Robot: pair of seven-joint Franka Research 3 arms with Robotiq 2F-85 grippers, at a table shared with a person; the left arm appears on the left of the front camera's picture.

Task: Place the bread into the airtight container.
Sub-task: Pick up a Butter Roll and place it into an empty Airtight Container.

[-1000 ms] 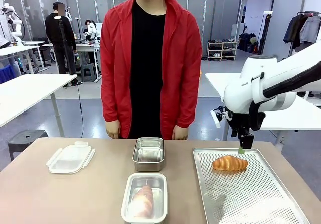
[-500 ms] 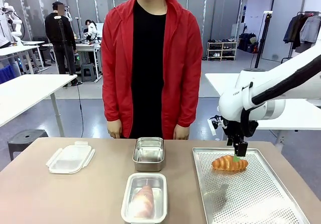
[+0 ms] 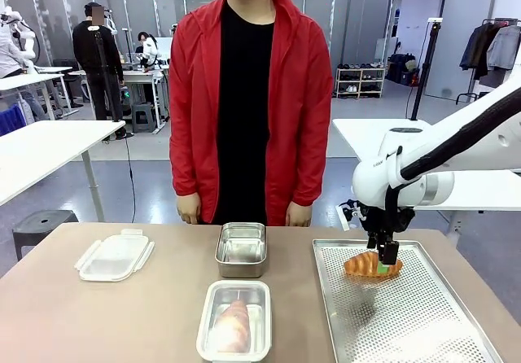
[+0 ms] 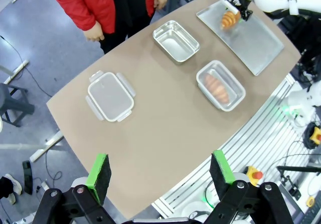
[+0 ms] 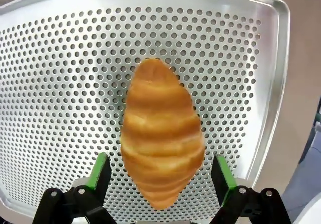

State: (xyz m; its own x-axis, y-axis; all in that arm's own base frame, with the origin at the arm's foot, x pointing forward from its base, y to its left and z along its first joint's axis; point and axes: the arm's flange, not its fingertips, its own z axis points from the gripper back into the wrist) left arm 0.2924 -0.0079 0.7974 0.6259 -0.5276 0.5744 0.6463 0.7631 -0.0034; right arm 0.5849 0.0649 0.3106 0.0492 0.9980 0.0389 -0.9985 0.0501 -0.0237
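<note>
A golden croissant-shaped bread [image 3: 368, 264] [image 5: 161, 133] [image 4: 229, 19] lies on the far part of a perforated metal tray [image 3: 407, 314] [image 5: 60, 58]. My right gripper [image 3: 386, 257] [image 5: 161, 176] is down over it, open, with one green pad on each side of the bread's near end. An empty steel container [image 3: 241, 247] [image 4: 175, 40] stands at the table's far middle. A second steel container [image 3: 234, 328] [image 4: 219, 85] nearer me holds another bread. My left gripper [image 4: 160, 169] hangs open high above the table.
A clear plastic lid with clips [image 3: 115, 255] [image 4: 111, 96] lies at the far left of the table. A person in a red jacket [image 3: 244, 94] stands at the far edge, hands down by the sides. Bare tabletop lies between lid and containers.
My right gripper has come down and moved left, from above the tray's far edge to around the bread. The bread, containers and lid have stayed put.
</note>
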